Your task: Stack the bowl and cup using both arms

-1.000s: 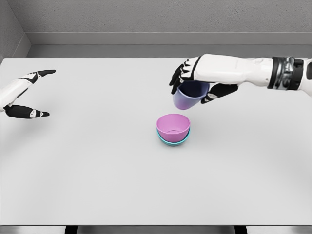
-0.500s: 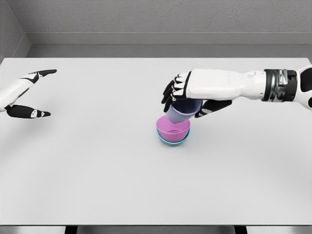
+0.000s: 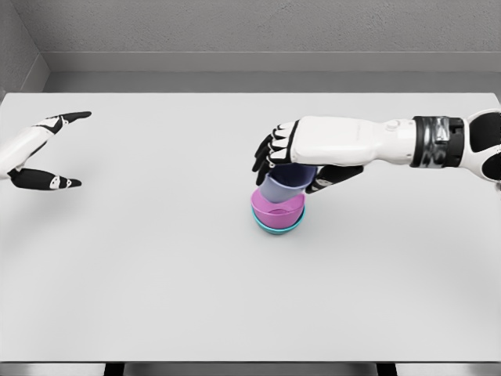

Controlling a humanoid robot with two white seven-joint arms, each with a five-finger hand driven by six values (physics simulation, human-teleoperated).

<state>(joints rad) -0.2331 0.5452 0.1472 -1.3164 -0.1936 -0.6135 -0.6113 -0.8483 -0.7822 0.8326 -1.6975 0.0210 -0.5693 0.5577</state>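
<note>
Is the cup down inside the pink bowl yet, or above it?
Inside: the cup has its base below the rim of the pink bowl, with the right hand gripping it. Whether it touches bottom cannot be told.

no readable text, labels, or numbers

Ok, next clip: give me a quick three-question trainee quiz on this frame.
1. True or false: the right hand grips the purple cup.
2. What does the pink bowl sit in? A) a teal bowl B) a tray C) nothing
3. Fill in: the left hand hovers at the table's ____ edge, fingers spread.

Key: 1 true; 2 A, the teal bowl; 3 left.
</note>
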